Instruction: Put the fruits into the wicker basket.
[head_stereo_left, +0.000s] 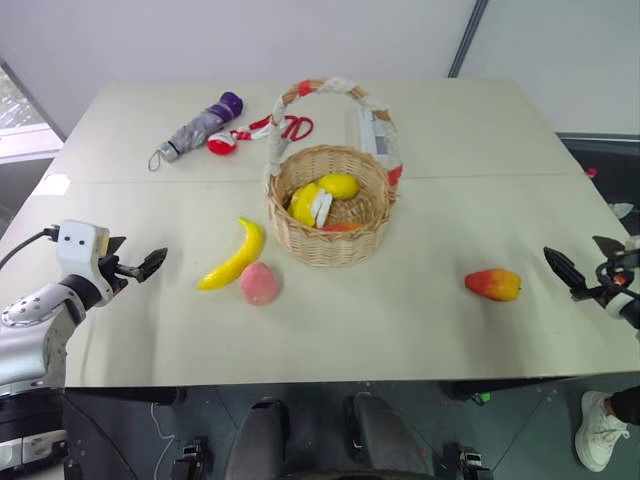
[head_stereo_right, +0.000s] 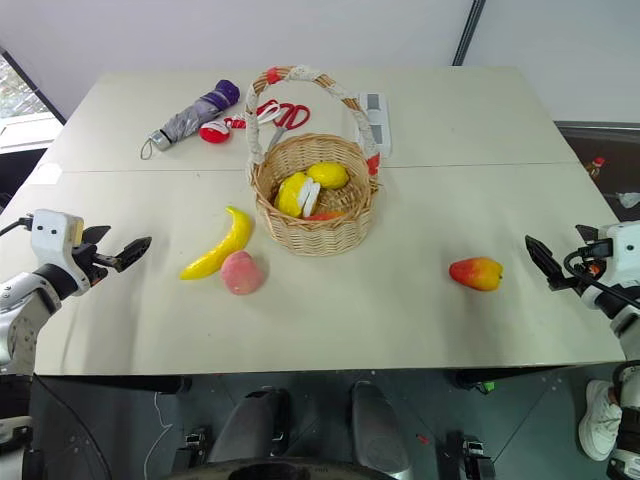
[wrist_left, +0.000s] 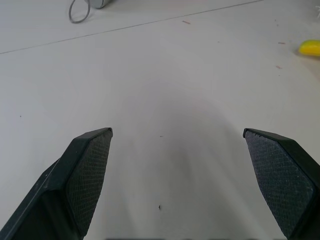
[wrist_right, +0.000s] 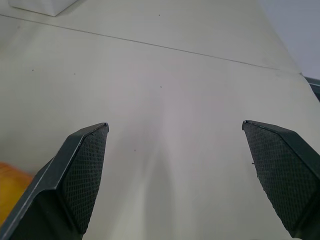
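— On the pale table, what sits where?

— Near the middle stands the wicker basket, upright, its tall arched handle wrapped in white cloth with red patches. Inside lie a lemon and other yellow pieces, with a sliver of something orange-red at the bottom.

— And the fruit still outside?

— Three pieces. A banana lies just to the left of the basket, and a pink peach sits right beside the banana's near side — whether they touch, I cannot tell. A red-orange mango lies well apart, off to the basket's right.

— The claws?

— Both spread wide and holding nothing. The left gripper hovers over the table's left edge, fingers pointing toward the banana but well short of it; bare tabletop shows between its fingers in its wrist view. The right gripper hangs at the right edge, near the mango but apart from it, its fingers likewise wide over bare surface.

— Anything behind?

— A grey folded umbrella, red-handled scissors and a white power strip, all on the far side.
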